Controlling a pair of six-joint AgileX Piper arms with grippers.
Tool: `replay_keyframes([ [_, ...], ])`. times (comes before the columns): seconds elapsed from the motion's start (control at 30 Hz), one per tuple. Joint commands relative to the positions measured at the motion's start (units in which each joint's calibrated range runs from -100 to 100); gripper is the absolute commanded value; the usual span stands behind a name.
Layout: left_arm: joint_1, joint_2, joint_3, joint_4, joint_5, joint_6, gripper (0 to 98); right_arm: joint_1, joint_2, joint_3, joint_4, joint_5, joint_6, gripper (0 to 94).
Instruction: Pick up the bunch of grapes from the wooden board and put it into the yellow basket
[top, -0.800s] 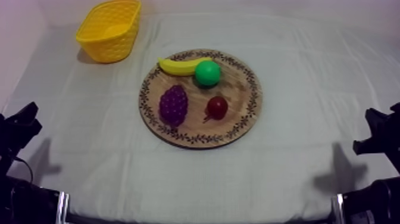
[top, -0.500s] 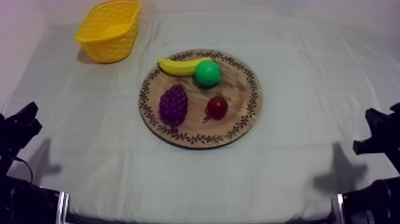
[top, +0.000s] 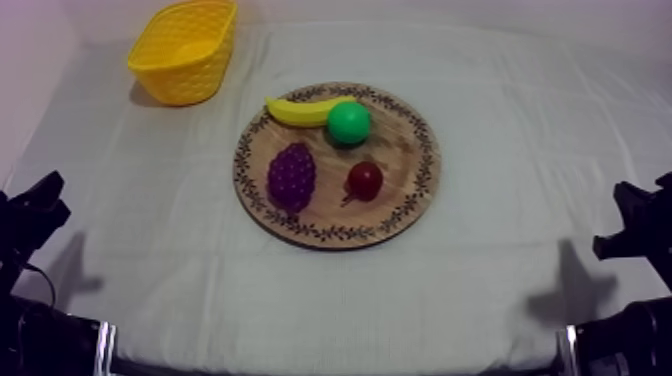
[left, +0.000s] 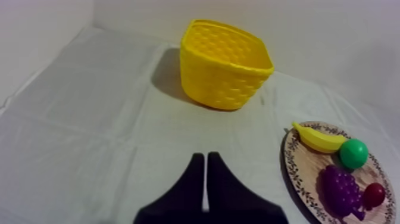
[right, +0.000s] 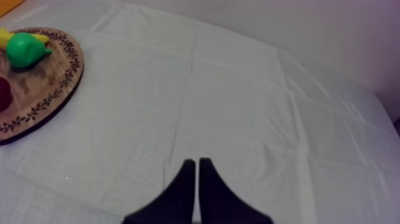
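A grey-white cloth (top: 500, 110), soft and creased with fold lines, is covering the whole table. A round wooden board (top: 420, 160), flat, grained and ringed with a dark leafy pattern along its rim, is lying at the middle of the cloth. A yellow basket (top: 185, 75) of glossy plastic, moulded in a woven lattice with walls flaring up to a rounded-square rim, is standing upright at the far left of the table, well apart from the board. The left gripper (left: 205, 157) is held well above the table at the near left side, its two matt black fingers lying pressed together as a narrow wedge with nothing between them, pointing toward the basket. The right gripper (right: 196, 161) is sitting at the near right side over bare cloth, its fingers likewise closed on nothing. On the board, a smooth, gently curved banana (top: 298, 111) is lying along the far rim, one end touching a shiny green pear (top: 349, 122). The bunch of grapes (top: 291, 176), a knobbly purple oval, is resting on the board's left half. A small red fruit (top: 364, 180), round and glossy, is sitting just beside the grapes without touching them.
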Motion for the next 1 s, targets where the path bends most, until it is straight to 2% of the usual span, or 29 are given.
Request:
replay_keyframes([
  [0.0,0.0,0.0,0.0,-0.01,0.0,0.0,0.0,0.0,0.0,0.0,0.0,0.0,0.0,0.3],
  [0.2,0.1,0.0,0.2,-0.21,0.5,-4.4,0.0,0.0,0.0,0.0,0.0,0.0,0.0,0.3],
  [0.47,0.1,3.6,-4.2,-0.07,1.4,-5.1,0.0,0.0,0.0,0.0,0.0,0.0,0.0,0.3],
  [0.73,0.8,17.3,-22.4,-0.06,5.8,-7.3,0.0,0.0,0.0,0.0,0.0,0.0,0.0,0.3],
  [0.97,4.5,31.9,-40.2,-0.32,10.0,-10.4,0.0,0.0,0.0,0.0,0.0,0.0,0.0,0.3],
])
